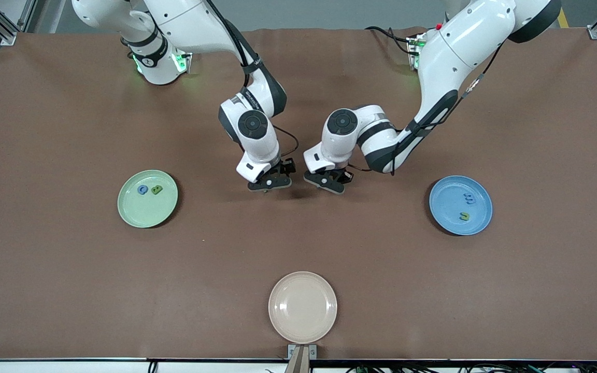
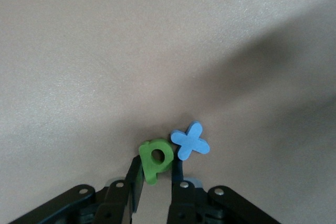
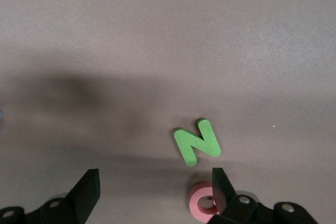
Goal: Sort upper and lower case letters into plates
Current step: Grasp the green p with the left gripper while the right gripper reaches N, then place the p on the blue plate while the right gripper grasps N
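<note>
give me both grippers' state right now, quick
left gripper: shut on the green P, over mid-table.
right gripper: open, holding nothing, over the green N.

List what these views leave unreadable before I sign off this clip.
- Front view: the letters on the green plate and blue plate are too small to read.
- Front view: the green p in the left gripper is hidden by it.
- Right wrist view: the pink ring letter is partly hidden by a finger of the right gripper and cut by the edge.

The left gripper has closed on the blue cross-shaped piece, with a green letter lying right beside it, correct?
Not quite: in the left wrist view the left gripper has closed on the green letter, and the blue cross-shaped piece is what lies right beside it.
</note>
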